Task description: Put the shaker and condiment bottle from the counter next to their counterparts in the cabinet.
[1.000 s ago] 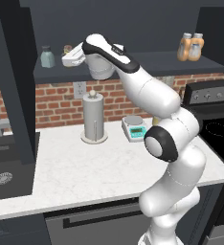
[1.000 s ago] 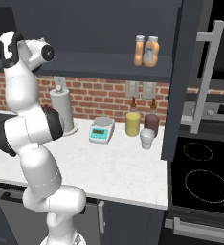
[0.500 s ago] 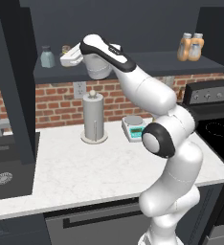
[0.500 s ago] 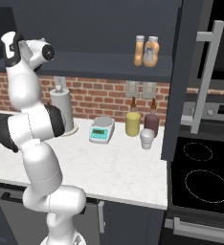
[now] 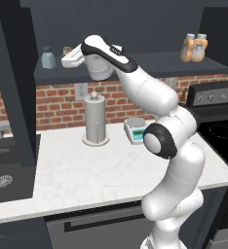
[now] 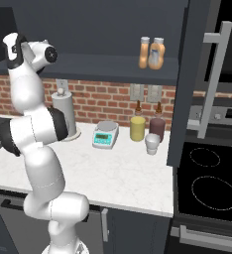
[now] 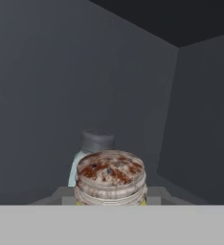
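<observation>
Dark slate cabinet (image 5: 135, 63) over a white marble counter (image 5: 86, 165), brick backsplash behind. Far left on the shelf board: pale blue-grey shaker (image 5: 48, 58), the counterpart. Just to its right, the gripper (image 5: 67, 57) reaches in at shelf height, arm stretched up from the base. Hand view: the shaker (image 7: 110, 178) sits right at the camera, speckled cap facing it, yellow body edge showing at the bottom, blue-grey counterpart directly behind it. Fingertips are visible there on both sides of the shaker, closed around it; judging by position the shaker looks held.

Mid counter: paper-towel roll (image 5: 96, 119), then a small scale (image 5: 136, 130). Far right of the shelf: two orange bottles (image 5: 194, 47) close together, so the bottle half looks done already.

Step in hand: placing the shaker beside its counterpart. Next move likely needs a short lower onto the shelf board, jaws released, then a straight retreat without clipping the blue-grey shaker.
</observation>
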